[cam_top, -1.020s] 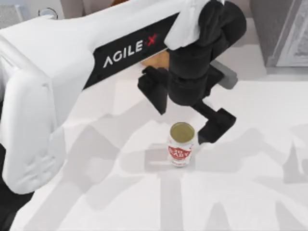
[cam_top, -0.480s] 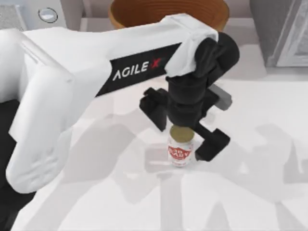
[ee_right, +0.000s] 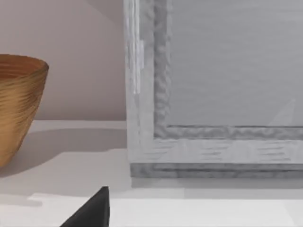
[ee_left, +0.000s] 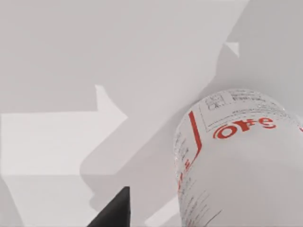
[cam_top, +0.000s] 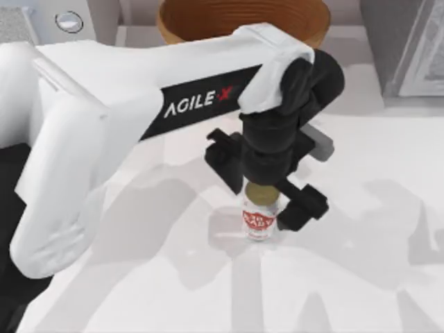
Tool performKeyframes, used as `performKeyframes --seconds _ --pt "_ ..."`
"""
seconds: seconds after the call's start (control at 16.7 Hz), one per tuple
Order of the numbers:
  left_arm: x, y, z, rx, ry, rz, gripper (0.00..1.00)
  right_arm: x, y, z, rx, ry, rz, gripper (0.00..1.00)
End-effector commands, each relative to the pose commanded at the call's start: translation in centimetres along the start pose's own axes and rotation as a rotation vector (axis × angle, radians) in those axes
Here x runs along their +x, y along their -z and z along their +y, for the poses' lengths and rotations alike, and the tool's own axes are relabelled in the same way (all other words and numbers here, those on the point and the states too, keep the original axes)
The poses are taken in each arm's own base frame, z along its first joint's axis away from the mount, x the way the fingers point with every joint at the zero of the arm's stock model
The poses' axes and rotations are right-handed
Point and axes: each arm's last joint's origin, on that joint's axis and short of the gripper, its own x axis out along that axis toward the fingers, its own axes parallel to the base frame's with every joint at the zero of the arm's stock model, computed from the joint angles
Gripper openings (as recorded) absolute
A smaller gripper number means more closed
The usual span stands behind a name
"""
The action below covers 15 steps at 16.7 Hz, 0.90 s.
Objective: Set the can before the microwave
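Just now the left gripper [cam_top: 262,182] hangs directly over the can [cam_top: 259,216], near the middle of the table [cam_top: 361,277] in the top view. Its two black fingers [cam_top: 302,208] stand spread apart, one at the can's ten o'clock and one at its three o'clock, so the can sits between them with the jaws open and not clamped. The can stands upright on the table, its gold top partly hidden under the wrist and its red label facing six o'clock. In the left wrist view the can [ee_left: 241,165] looms close, white with red lettering, and one dark fingertip [ee_left: 113,213] pokes in beside it. At twelve o'clock from the can sits the basket [cam_top: 243,17] against the back wall. The microwave [cam_top: 66,21] lies at ten o'clock, in the far left corner, one silver dial in sight. A speckled grey box [cam_top: 402,45] fills the far right corner. The right wrist view looks at that box [ee_right: 213,94] and the basket [ee_right: 19,104], with one dark fingertip [ee_right: 92,210] low in the picture; whether the right gripper is spread or closed cannot be told.
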Motion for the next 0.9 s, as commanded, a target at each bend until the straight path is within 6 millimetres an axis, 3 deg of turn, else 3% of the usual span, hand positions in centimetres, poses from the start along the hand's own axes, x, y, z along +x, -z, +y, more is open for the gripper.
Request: performKeyframes --seconds 0.54,0.9 --pt "0.0 0.0 0.0 0.0 0.0 0.0 0.02 0.0 0.0 0.0 0.0 0.0 0.0 1.0" --pt "0.0 0.0 0.0 0.0 0.0 0.0 0.0 0.0 0.0 0.0 0.0 0.0 0.0 1.0"
